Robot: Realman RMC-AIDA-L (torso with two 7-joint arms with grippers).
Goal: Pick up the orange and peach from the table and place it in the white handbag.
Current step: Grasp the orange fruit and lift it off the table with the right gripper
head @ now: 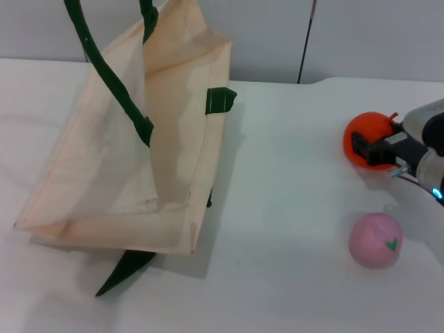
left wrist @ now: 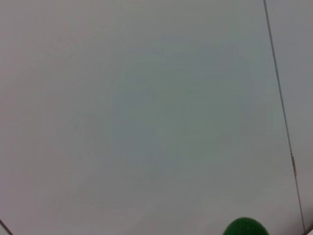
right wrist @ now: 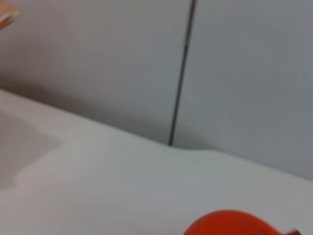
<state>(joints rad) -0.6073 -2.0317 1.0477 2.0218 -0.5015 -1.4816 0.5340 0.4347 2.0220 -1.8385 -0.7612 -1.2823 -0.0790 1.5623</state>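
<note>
The orange (head: 368, 130) is at the right of the table, and its top also shows in the right wrist view (right wrist: 230, 224). My right gripper (head: 373, 150) reaches in from the right edge, with its black fingers (head: 363, 146) still open at the orange. The peach (head: 375, 240), pink with a green leaf mark, lies on the table in front of the orange, apart from the gripper. The white handbag (head: 118, 173) stands open at the left, its dark green handles (head: 118, 90) pulled upward out of the picture. My left gripper is out of view.
The white table (head: 284, 208) runs between the bag and the fruit. A grey wall (head: 361, 35) with a dark seam stands behind the table. A bit of green (left wrist: 244, 228) shows at the edge of the left wrist view.
</note>
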